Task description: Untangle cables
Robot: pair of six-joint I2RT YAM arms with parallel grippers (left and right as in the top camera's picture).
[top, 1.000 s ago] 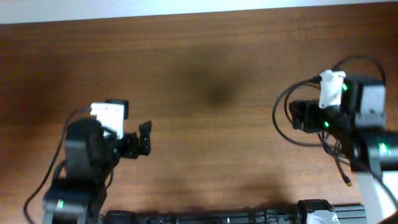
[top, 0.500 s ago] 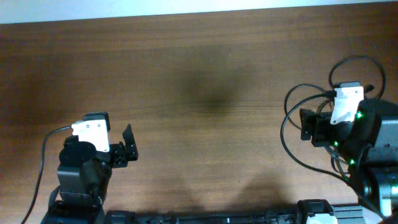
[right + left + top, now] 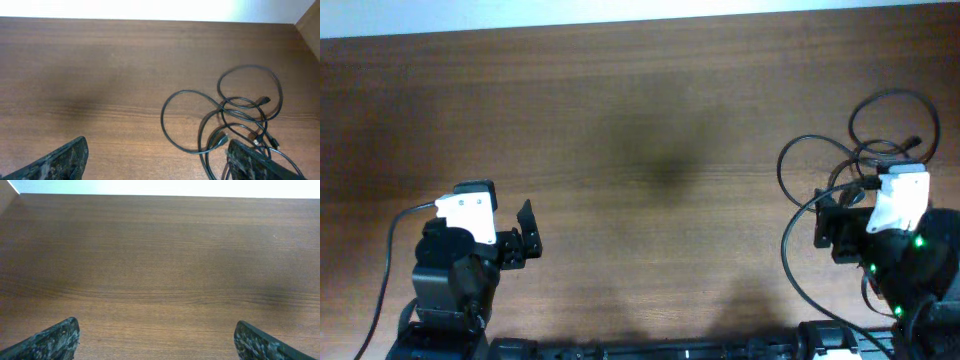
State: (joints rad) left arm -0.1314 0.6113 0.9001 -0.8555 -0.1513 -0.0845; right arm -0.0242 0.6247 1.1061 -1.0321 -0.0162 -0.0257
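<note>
The cables (image 3: 861, 151) are thin black cords lying in loose overlapping loops at the table's right side. In the right wrist view the cables (image 3: 235, 111) lie right of centre, with small plugs in the tangle. My right gripper (image 3: 823, 228) is open and empty just in front of the loops. In its own view the right gripper (image 3: 157, 161) has its right finger over the nearest loops, and nothing is between the fingers. My left gripper (image 3: 526, 243) is open and empty at the front left, far from the cables. The left wrist view shows the left gripper (image 3: 157, 341) over bare wood.
The brown wooden table (image 3: 640, 120) ends at a pale far edge. Thicker black wires run along both arms. The arm bases stand at the front edge, left and right.
My right arm has drawn back toward the front right, uncovering more of the cable loops. My left arm moved toward the front left a second ago and has since stayed still.
</note>
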